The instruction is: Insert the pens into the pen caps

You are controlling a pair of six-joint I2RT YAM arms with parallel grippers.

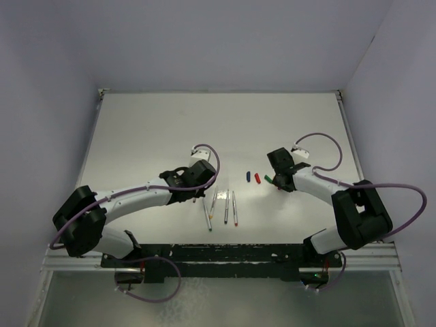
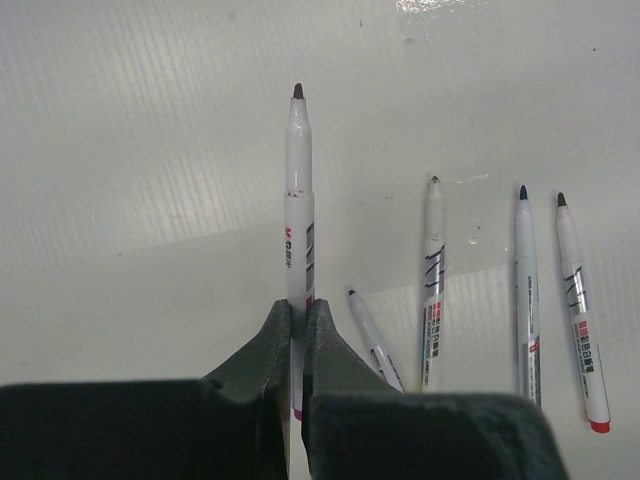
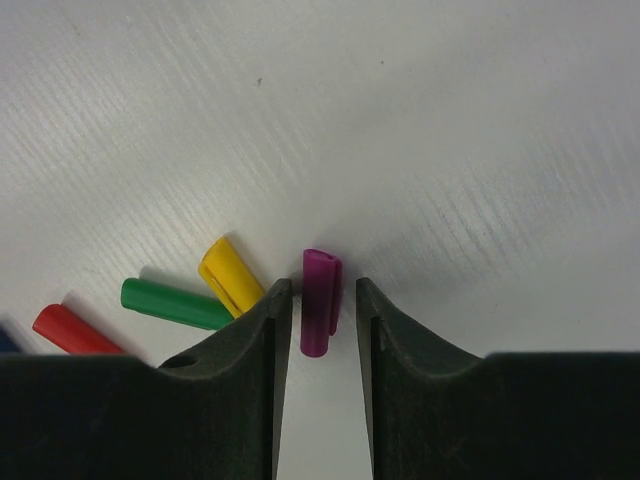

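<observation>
My left gripper [image 2: 300, 310] is shut on a silvery-white pen [image 2: 299, 200]. The pen sticks out ahead of the jaws, dark purple tip [image 2: 297, 91] forward, above the table. Several other pens [image 2: 432, 280] lie side by side to its right, seen from above as pens [image 1: 225, 208] near the table's front. My right gripper [image 3: 322, 285] is open and straddles the purple pen cap [image 3: 320, 300] lying on the table. The cap sits close to the left finger, with a gap to the right one. Yellow [image 3: 228, 272], green [image 3: 170, 303] and red [image 3: 72, 330] pen caps lie just left of it.
A blue cap [image 1: 246, 177] lies at the left end of the cap row, barely showing in the right wrist view. The white table [image 1: 218, 122] stretches back to a raised rim. The arm bases and a black rail [image 1: 218, 255] line the near edge.
</observation>
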